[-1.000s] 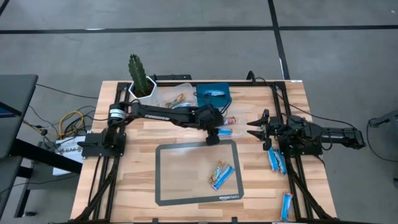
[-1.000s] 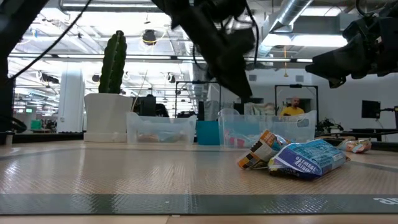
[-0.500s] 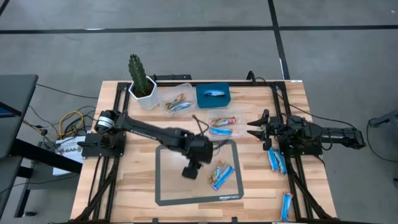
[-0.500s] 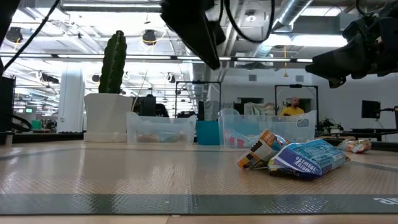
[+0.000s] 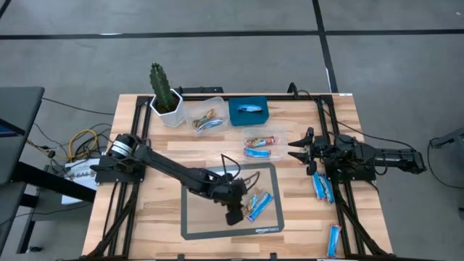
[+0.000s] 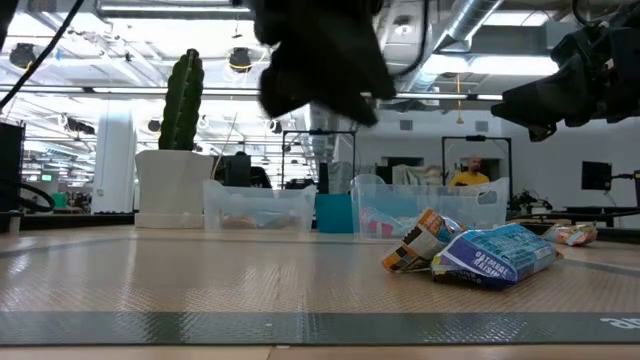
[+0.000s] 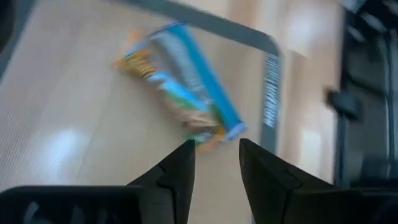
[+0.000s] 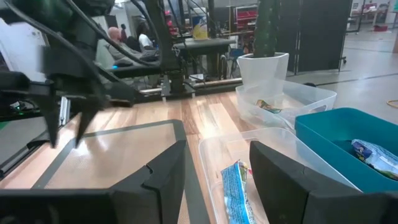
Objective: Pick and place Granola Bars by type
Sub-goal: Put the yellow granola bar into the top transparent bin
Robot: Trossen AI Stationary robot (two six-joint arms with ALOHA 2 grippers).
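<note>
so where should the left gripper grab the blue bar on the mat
Across its narrow width, near the middle, coming straight down. The blue bar lies flat on the mat, diagonal, partly over a tan bar; the left gripper, open, hovers beside it.

White lettering reading "amazonbasics" is showing along the near edge of the grey-bordered clear rectangular mat [image 5: 194,181]. The print on the blue foil-wrapped granola bar [image 6: 497,255] is appearing too unclear to read.

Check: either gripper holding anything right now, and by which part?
Nothing held. Left gripper open above the blue foil-wrapped granola bar on the mat; right gripper open, empty.
</note>
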